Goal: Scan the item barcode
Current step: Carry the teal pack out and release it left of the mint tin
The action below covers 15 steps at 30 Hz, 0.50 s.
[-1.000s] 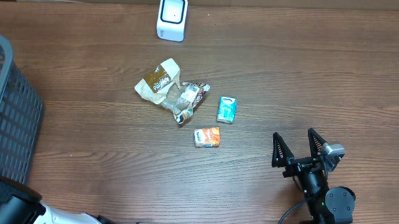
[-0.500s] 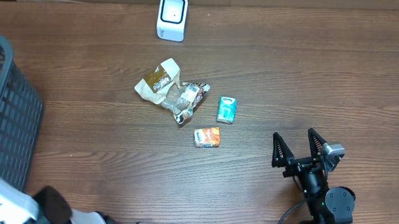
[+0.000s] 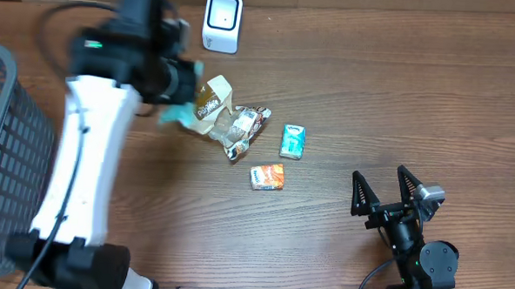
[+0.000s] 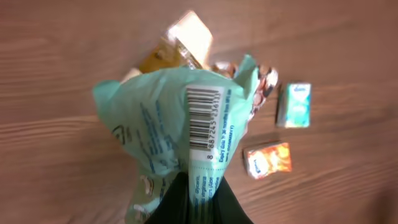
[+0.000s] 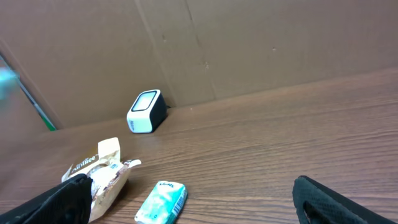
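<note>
Your left gripper (image 4: 198,190) pinches the green packet (image 4: 155,118); let it go by the wrappers

Scanner (image 3: 222,22) sits at the table's (image 3: 373,97) far edge, basket (image 3: 13,151) at the left; crumpled wrappers (image 3: 232,117) lie mid-table, carton (image 3: 292,141) just right of them, small packet (image 3: 267,176) in front; bag (image 4: 168,118) hangs over the wrappers' left side
</note>
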Each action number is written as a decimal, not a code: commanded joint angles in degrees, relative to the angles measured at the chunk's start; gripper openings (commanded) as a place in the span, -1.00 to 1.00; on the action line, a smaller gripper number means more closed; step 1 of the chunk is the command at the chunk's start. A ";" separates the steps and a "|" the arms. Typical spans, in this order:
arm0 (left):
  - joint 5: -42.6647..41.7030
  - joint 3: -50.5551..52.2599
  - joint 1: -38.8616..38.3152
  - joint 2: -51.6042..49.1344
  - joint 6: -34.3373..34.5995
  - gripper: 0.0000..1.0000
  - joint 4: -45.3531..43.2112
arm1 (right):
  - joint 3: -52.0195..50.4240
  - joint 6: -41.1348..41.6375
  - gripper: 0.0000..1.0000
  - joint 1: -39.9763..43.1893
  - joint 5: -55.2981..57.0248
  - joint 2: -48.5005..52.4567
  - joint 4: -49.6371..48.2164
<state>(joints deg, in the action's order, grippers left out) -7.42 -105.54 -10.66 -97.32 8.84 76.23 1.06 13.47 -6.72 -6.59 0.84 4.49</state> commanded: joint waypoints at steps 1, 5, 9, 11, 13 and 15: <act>2.12 10.25 -4.02 0.07 0.37 -0.92 -4.68 | -0.59 -0.02 1.00 0.31 0.50 -0.57 -0.22; 2.54 16.22 -5.14 0.07 0.33 -0.92 -8.15 | -0.59 -0.04 1.00 0.31 0.50 -0.57 -0.22; 2.99 16.52 -5.11 0.07 0.13 -0.90 -7.74 | -0.59 -0.04 1.00 0.31 0.50 -0.57 -0.22; 2.99 16.52 -5.11 0.07 -0.07 -0.68 -7.65 | -0.59 -0.02 1.00 0.31 0.50 -0.57 -0.22; 3.04 16.52 -5.11 0.07 -0.11 -0.07 -7.28 | -0.59 -0.02 1.00 0.31 0.50 -0.57 -0.22; 3.04 16.52 -5.11 0.07 -0.52 0.22 -7.02 | -0.59 -0.02 1.00 0.31 0.50 -0.57 -0.22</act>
<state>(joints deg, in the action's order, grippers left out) -5.10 -88.92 -15.73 -98.17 8.80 68.86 1.06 13.47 -6.72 -6.59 0.84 4.54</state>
